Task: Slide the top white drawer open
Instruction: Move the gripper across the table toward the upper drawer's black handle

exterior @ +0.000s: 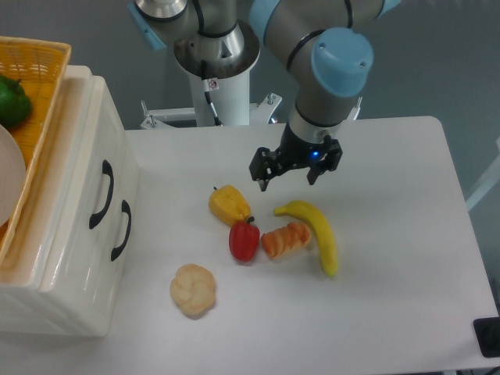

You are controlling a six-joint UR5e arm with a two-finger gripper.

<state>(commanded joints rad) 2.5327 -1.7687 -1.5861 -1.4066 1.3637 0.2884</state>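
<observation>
Nearest the lens, low in the frame, one pale bread roll [193, 290] lies on the white bench [391, 312], just right of the cream cabinet [66, 258] that fills the lower left. Two drawers show on the cabinet's front, each with one black arched handle: the top white drawer [86, 168] carries the handle [101, 194] nearer the upper left, and the lower drawer's handle [121, 230] sits beside it. Both drawer fronts look flush with the cabinet. On the cabinet top sits one wicker basket [43, 94], a green item [13, 101] inside it.

Five food pieces lie mid-bench: the roll, one yellow pepper [229, 204], one red pepper [244, 240], one orange-and-white piece [286, 239] touching one banana [318, 233]. Bare bench runs between the cabinet front and this cluster, and more spreads toward the right edge.

Hanging above the banana, apart from everything, the hand [287, 175] has its fingers spread and grips nothing; it is well right of the top drawer's handle.
</observation>
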